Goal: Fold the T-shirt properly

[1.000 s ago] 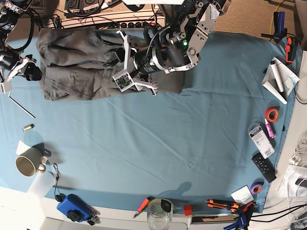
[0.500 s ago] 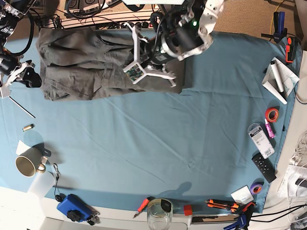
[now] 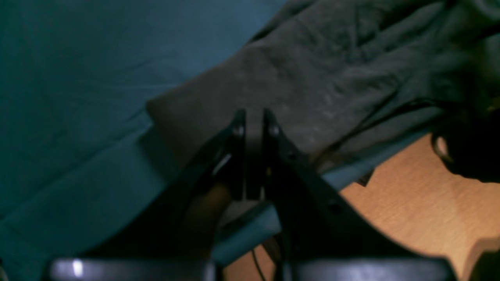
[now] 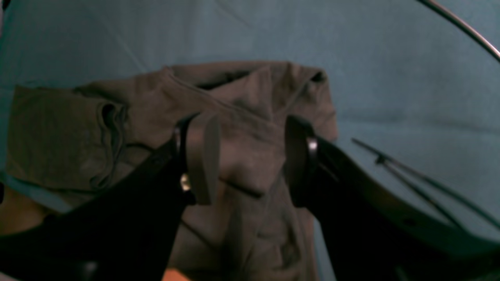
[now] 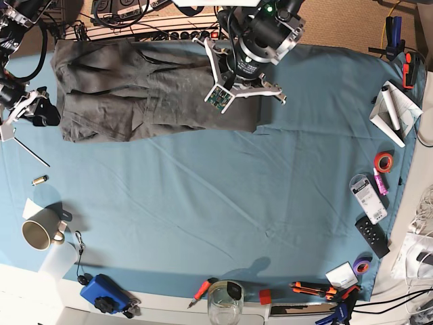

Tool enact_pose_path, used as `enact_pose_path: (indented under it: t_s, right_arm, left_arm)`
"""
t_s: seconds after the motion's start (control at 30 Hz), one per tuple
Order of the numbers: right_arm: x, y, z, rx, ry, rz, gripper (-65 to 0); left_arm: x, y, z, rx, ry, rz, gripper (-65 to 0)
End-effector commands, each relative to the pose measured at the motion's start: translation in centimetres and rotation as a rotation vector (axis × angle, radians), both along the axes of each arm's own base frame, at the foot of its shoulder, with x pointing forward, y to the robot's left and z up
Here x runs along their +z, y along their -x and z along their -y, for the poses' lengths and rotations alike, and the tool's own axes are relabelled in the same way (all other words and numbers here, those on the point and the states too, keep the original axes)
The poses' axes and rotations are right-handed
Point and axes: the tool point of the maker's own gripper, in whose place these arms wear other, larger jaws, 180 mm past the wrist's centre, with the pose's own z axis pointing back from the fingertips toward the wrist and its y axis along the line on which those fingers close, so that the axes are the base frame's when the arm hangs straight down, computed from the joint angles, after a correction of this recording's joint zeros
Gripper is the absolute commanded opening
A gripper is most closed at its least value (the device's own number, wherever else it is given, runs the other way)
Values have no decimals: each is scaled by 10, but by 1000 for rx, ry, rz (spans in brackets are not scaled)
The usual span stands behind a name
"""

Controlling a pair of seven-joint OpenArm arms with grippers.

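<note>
So your counter is covered by a light blue tablecloth (image 5: pixel 203 203) with bare wood showing past its far edge. Going left to right: your right pincer (image 4: pixel 246 156) sits at the far left edge, jaws about half open and nothing between them, hovering over the left end of the T-shirt (image 5: pixel 135 88). Near the left front corner you've got a thin rod (image 5: pixel 30 150), a mug (image 5: pixel 39 233) and a blue box (image 5: pixel 101 292) right at the front edge. The T-shirt itself lies bunched and partly folded along the far edge, running from the far left corner to about the middle. Your left pincer (image 3: pixel 254 117) hangs over the shirt's right end, jaws pressed together; no cloth is caught in there. A glass jar (image 5: pixel 224 301) sits mid front edge. The right edge is cluttered: orange tape roll (image 5: pixel 383 161), black remote (image 5: pixel 372 235), purple tape roll (image 5: pixel 362 265), papers (image 5: pixel 399 112) at the far right.
</note>
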Motion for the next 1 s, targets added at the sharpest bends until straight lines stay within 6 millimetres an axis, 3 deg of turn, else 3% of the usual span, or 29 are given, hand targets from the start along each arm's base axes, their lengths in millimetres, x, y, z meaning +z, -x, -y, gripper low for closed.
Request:
enact_pose_path:
  t_s: [0.0, 0.17, 0.43, 0.77, 0.97]
  right_arm:
    - [20, -10, 5, 7, 19, 63, -379]
    - [18, -10, 7, 1, 36, 53, -380]
    - [3, -9, 33, -102, 106, 24, -379]
    - [-43, 11, 49, -191, -21, -85, -379]
    - [-48, 19, 31, -154, -169, -117, -379]
  left_arm:
    - [9, -1, 4, 5, 35, 24, -650]
    - [4, -6, -11, 39, -62, 48, -650]
    - [3, -7, -15, 72, -60, 37, -650]
    - [4, -7, -14, 73, -52, 34, -650]
    - [4, -7, -14, 73, -52, 35, -650]
